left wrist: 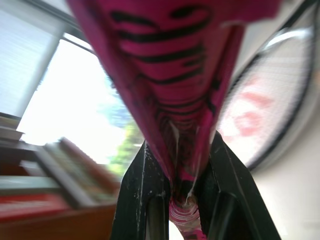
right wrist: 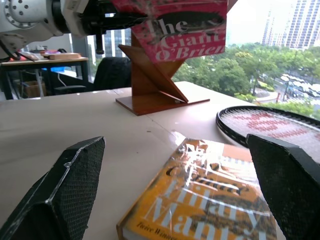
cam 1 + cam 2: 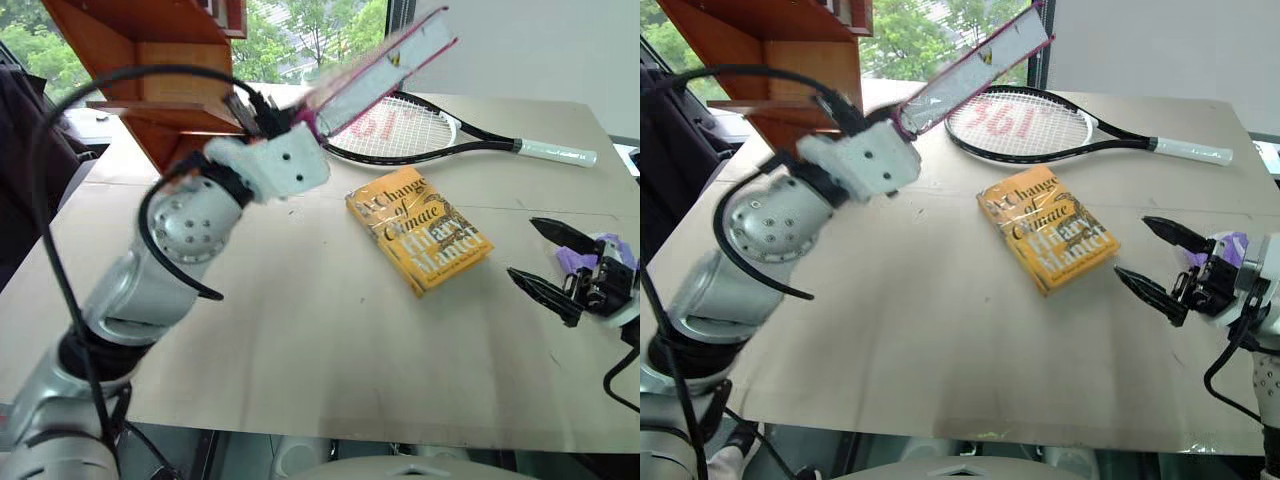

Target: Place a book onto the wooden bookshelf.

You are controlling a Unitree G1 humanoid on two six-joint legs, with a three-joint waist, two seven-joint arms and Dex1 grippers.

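Table (image 3: 300,330): book (image 3: 385,70) blurred, bookshelf (image 3: 150,60) cut off, left end effector (image 3: 290,120) clamped.

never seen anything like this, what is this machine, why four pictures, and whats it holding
This is a humanoid robot with two arms, each ending in a two-fingered black tool. Two pictures come from the stereo camera on its head, looking down over a table; the other two come from cameras on each wrist, looking along that tool's fingers.

The left tool is shut on a hot-pink book, lifted in the air near the wooden bookshelf. The right tool is open and empty, above the table's right side.

On the table lie a yellow-orange book and a tennis racket behind it.
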